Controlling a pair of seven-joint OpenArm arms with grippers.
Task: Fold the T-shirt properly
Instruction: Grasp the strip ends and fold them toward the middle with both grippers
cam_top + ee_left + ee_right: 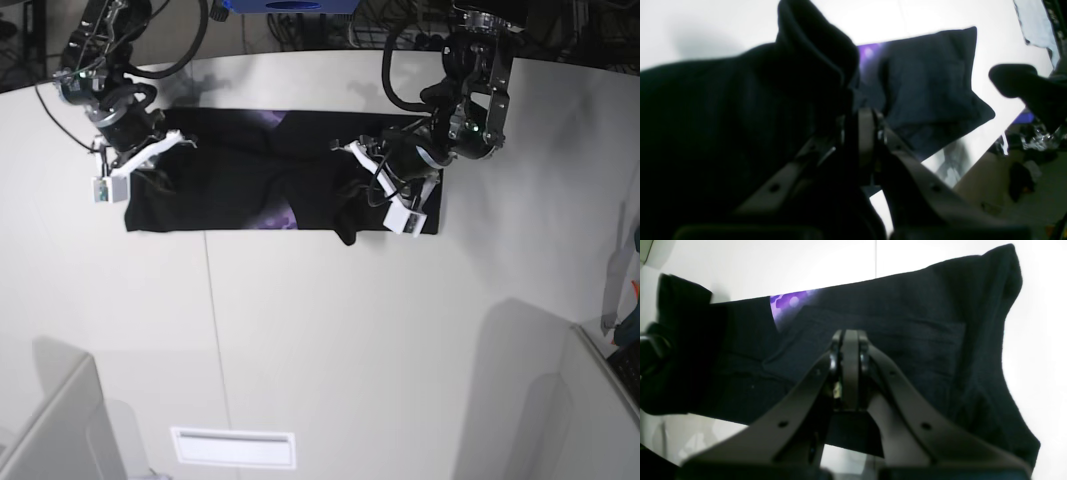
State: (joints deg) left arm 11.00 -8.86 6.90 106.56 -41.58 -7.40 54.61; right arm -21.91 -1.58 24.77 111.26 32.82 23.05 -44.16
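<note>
The black T-shirt lies spread in a wide band across the far part of the white table, with bits of purple print showing. My left gripper is over the shirt's right half. In the left wrist view its jaws are shut on a raised bunch of the black cloth, and flat shirt lies beyond. My right gripper is over the shirt's left part. Its fingers are pressed together above the shirt. I see no cloth between them.
The white table has a thin seam running front to back. A white label sits near its front edge, and grey panels stand at the front left and front right. A pale blue cloth hangs off to the side.
</note>
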